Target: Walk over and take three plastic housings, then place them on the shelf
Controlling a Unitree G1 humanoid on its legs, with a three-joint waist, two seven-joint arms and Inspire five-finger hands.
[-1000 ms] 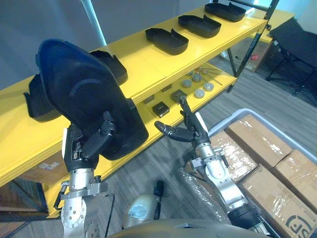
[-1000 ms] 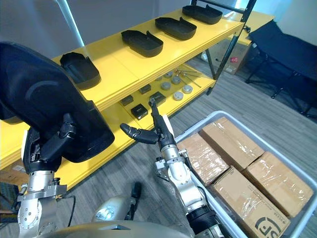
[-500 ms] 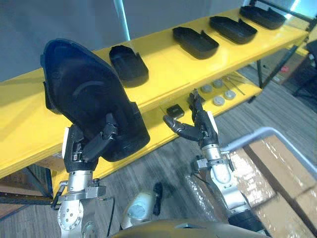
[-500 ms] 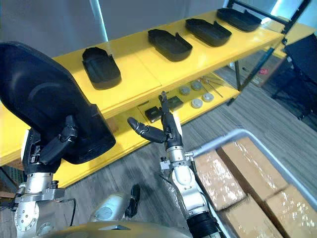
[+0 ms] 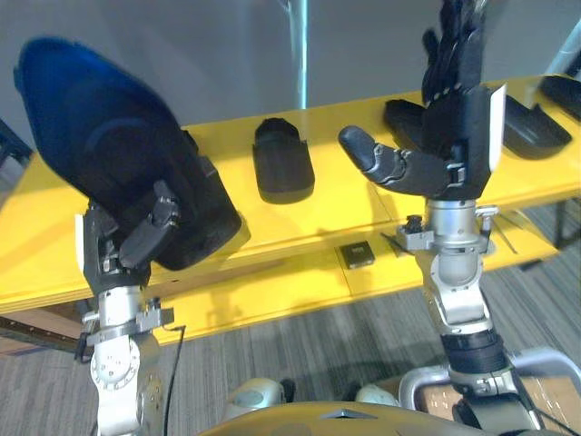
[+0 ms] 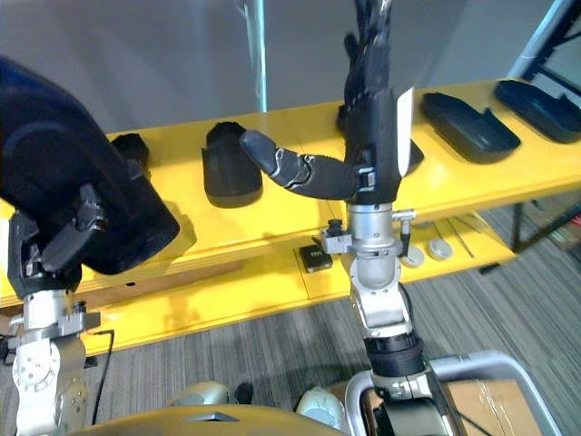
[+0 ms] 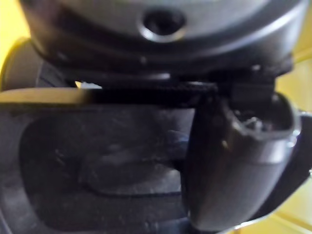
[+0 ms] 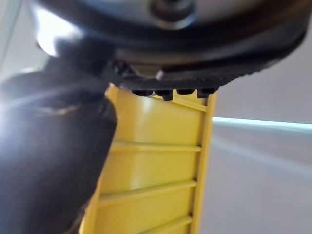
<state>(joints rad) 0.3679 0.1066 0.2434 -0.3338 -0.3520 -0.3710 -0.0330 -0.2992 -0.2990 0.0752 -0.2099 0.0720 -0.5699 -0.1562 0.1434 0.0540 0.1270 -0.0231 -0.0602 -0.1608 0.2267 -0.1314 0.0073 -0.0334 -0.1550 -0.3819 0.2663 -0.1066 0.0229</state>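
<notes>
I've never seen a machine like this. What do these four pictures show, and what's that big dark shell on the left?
This is a humanoid robot with two arms. The two wide pictures come from cameras in its head, looking down at its own arms; the two close, dark ones come from cameras on its wrists. The left robot hand has its fingers curled round a dark plastic housing, held up before a yellow shelf. The right robot hand is raised, fingers straight, holding nothing. More housings lie on the shelf's top board, and a small black block sits on the lower board.
</notes>
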